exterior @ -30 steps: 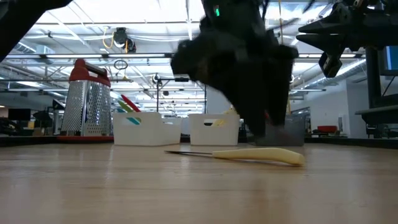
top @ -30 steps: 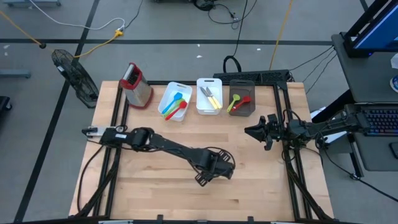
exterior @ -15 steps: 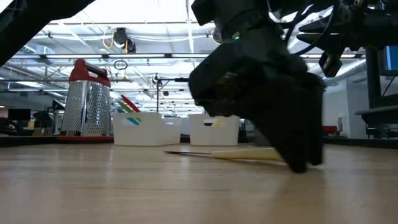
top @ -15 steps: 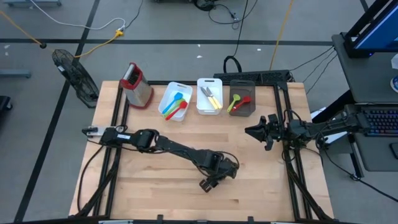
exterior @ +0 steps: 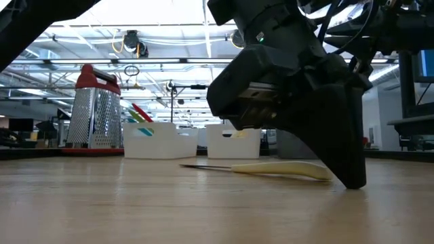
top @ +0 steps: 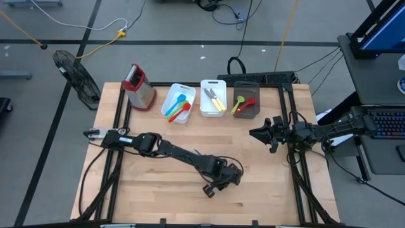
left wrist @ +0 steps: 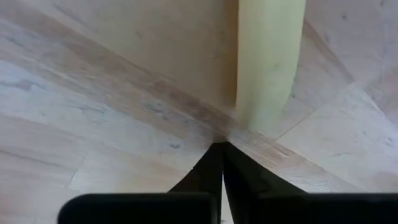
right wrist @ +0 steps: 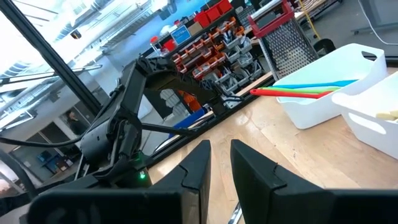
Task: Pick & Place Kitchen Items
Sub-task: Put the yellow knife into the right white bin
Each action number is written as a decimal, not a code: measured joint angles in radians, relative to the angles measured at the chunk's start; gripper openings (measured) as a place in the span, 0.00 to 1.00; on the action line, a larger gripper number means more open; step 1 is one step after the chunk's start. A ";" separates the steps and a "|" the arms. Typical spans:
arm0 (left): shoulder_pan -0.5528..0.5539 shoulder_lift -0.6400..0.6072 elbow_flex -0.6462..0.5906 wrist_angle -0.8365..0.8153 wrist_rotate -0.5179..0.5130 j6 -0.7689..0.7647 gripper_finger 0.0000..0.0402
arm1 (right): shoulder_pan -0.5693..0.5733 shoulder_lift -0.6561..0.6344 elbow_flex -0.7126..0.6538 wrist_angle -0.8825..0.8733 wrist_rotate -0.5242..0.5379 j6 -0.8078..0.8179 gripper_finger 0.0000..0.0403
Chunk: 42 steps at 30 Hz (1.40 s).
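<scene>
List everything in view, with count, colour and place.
box grater: 1, metal with red top, table's far left
white bins: 2, far edge, centre
dark grey bin: 1, right of the white bins
plastic utensils: at least 3, blue, red, green, in the left white bin
knives: count unclear, pale yellow handles, in the middle white bin
spoons: 2, green and red, in the grey bin
loose knife: 1, pale yellow handle, flat on the table
fan: 1, black, on the floor
left gripper: shut, tips on the table at the loose knife's handle
right gripper: open, empty, at the table's right side
</scene>
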<state>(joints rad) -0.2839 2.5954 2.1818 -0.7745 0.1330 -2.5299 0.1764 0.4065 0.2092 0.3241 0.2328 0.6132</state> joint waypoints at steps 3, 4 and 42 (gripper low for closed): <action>-0.007 0.000 -0.001 0.019 -0.009 0.012 0.10 | 0.000 0.000 0.000 0.000 0.000 0.000 0.14; -0.008 0.000 -0.001 0.025 -0.010 0.009 0.13 | 0.000 0.000 0.000 0.000 0.001 0.000 0.14; 0.006 -0.096 0.003 -0.295 -0.104 -0.004 0.62 | 0.000 0.000 0.000 0.005 0.001 0.001 0.14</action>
<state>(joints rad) -0.2775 2.4992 2.1845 -1.0695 0.0288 -2.5336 0.1766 0.4068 0.2089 0.3290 0.2342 0.6140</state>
